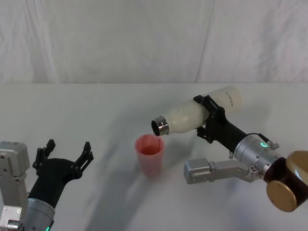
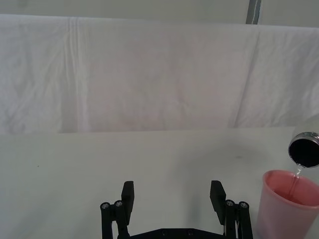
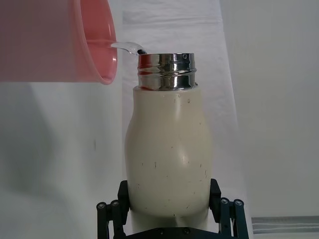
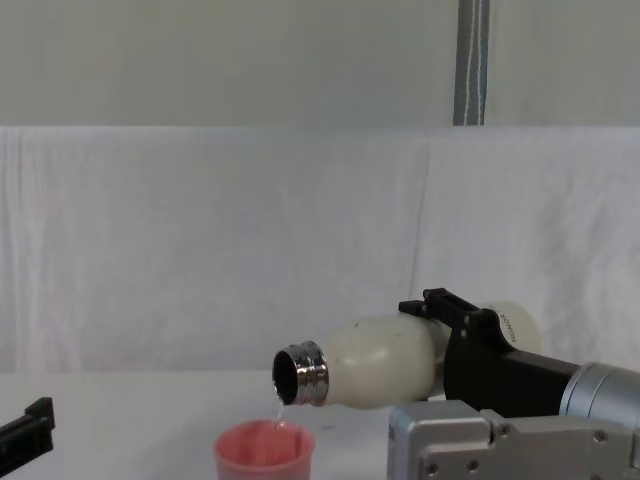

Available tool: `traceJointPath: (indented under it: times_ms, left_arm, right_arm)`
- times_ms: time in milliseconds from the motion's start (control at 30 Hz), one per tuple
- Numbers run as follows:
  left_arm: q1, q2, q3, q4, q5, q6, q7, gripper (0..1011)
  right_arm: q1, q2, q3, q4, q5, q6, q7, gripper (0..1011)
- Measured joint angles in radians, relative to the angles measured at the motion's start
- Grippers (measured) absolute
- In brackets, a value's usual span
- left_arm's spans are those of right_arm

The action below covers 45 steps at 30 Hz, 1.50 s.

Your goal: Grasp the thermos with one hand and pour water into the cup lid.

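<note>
My right gripper (image 1: 208, 115) is shut on the cream-white thermos (image 1: 192, 114), which lies tipped nearly on its side above the table, steel neck (image 1: 160, 127) pointing left and down. A thin stream of water (image 4: 279, 408) falls from the neck into the salmon-pink cup lid (image 1: 149, 154) standing upright just below. In the right wrist view the thermos (image 3: 168, 154) sits between the fingers and water (image 3: 127, 47) curves over the cup lid's rim (image 3: 102, 50). My left gripper (image 1: 66, 155) rests open at the near left, holding nothing. The left wrist view shows the cup lid (image 2: 290, 204) and thermos mouth (image 2: 304, 149).
The white table (image 1: 96, 110) runs back to a white cloth backdrop (image 1: 144, 38). A grey pole (image 4: 472, 62) stands behind the backdrop. My right arm's grey links (image 1: 216, 171) lie low over the table just right of the cup lid.
</note>
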Motion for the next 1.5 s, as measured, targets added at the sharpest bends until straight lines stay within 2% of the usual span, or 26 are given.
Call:
traceJointPath:
  times_ms: [1500]
  left_arm:
    - [0.0, 0.0, 0.0, 0.0, 0.0, 0.0, 0.0, 1001]
  right_arm:
    - [0.003, 0.008, -0.011, -0.006, -0.019, -0.006, -0.025, 956]
